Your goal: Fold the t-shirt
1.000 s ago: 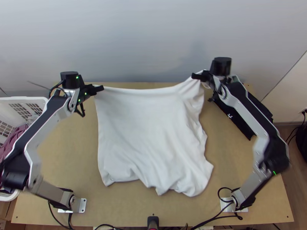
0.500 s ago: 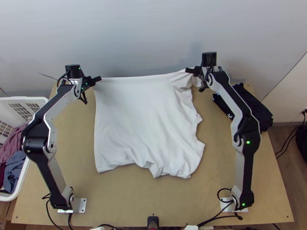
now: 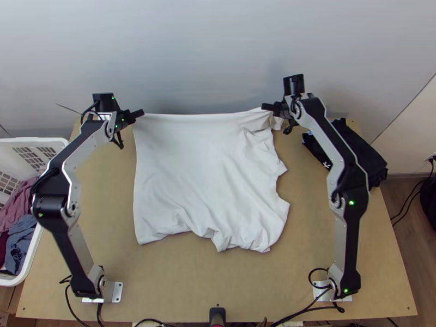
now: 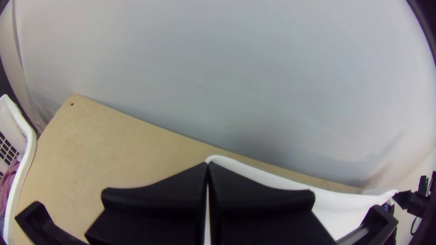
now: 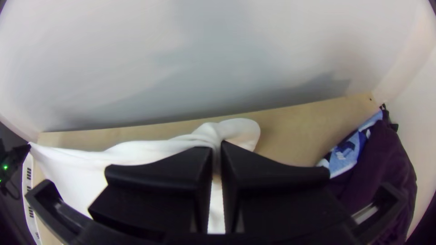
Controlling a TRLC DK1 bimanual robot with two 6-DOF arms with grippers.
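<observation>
The white t-shirt [image 3: 204, 180] hangs by its far edge between the grippers, its lower part lying wrinkled on the table with an uneven near edge. My left gripper [image 3: 140, 113] is at the cloth's far left corner; in the left wrist view the left gripper [image 4: 207, 165] is shut on that corner. At the far right part of the shirt is my right gripper [image 3: 266, 107]. In the right wrist view the right gripper [image 5: 218, 147] is shut on gathered cloth, and a small flap sticks out past its fingertips.
A white basket [image 3: 41, 143] with clothes stands left of the table [image 3: 180, 289]. Dark folded clothes [image 3: 357, 147] lie at the far right, beside the right arm. A pale wall rises behind the table's far edge.
Both grippers first moved toward the far edge, the right one also leftward, drawing the shirt away from the near edge. Since then the stretched top edge has dipped slightly; the arms have hardly moved.
</observation>
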